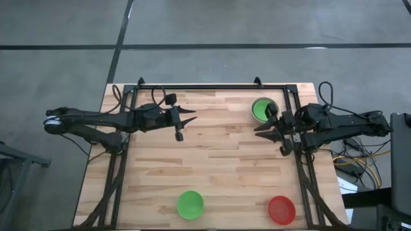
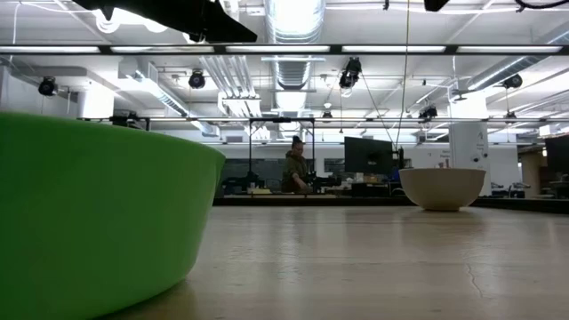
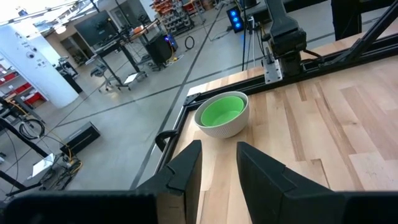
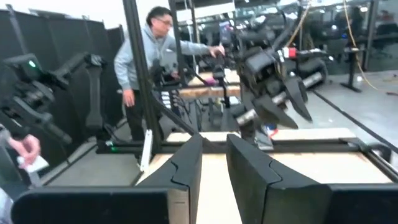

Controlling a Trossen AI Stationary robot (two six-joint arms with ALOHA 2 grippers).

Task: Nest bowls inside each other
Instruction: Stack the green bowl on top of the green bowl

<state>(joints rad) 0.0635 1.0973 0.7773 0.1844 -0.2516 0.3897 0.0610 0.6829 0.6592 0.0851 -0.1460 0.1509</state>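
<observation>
The left claw (image 1: 185,124) hung over the counter (image 1: 218,160), slightly parted, empty. A green bowl (image 1: 190,204) and a red bowl (image 1: 281,209) sat at the near edge; another green one nested in the white bowl (image 1: 263,109) far right. Light, stiff, slick plastic, probably: pinch the rim. The right claw (image 1: 270,130), beside it, was narrowly parted, empty.

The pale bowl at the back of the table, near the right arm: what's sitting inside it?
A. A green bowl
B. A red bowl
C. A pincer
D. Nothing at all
A. The left wrist view shows the pale bowl with a green bowl nested inside it; the red bowl sits alone at the table's front edge, and the right pincer hovers beside the pale bowl, not inside it.
</observation>
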